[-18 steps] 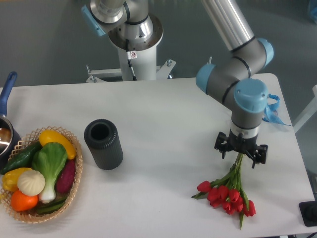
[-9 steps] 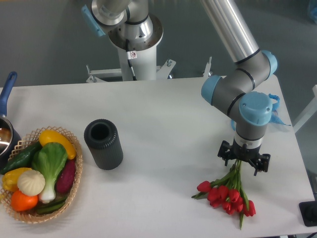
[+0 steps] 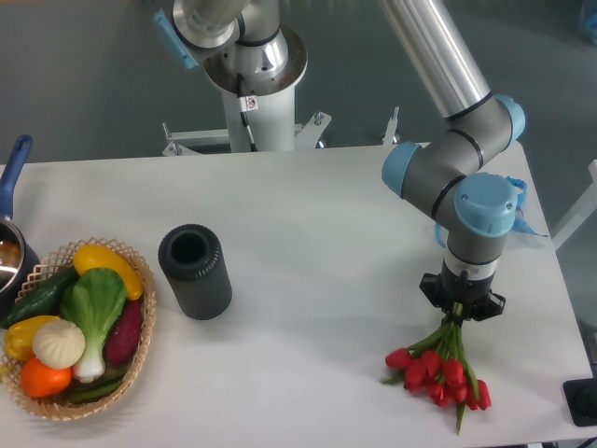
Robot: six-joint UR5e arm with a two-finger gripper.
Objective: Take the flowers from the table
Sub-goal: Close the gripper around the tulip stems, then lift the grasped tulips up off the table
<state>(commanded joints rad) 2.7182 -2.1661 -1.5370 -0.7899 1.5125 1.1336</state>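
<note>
Pinched together over the green stems, the hand (image 3: 462, 308) grips the flowers (image 3: 440, 364) at the right side of the table (image 3: 308, 215); its black fingers look pressed tight on the thin stalks, though the wrist hides most of the contact. Starting at the far left edge, a dark pot with a blue handle (image 3: 11, 182) peeks into view. Just beside it sits a woven wicker basket (image 3: 145, 327), its rim scalloped and open-meshed, filled with glossy plastic-looking vegetables: a yellow pepper (image 3: 110, 266), a leafy green bok choy (image 3: 91, 308), a dark cucumber (image 3: 37, 294), a purple eggplant-like piece (image 3: 124, 334), a pale ribbed garlic bulb (image 3: 58, 343) and an orange tomato (image 3: 45, 377). Near the basket, to its right, stands a matte black cylinder (image 3: 194, 272), upright, hollow at the top, with a faintly ribbed wall. Smooth and white, the table has a rounded corner showing at its far right. Fanning out below the hand, the tulips show red oval heads clustered low toward the near edge, apparently resting on or just above the surface. Behind the grey and light-blue arm (image 3: 466, 177), a crinkled blue ribbon (image 3: 516, 213) lies near the right edge.
</note>
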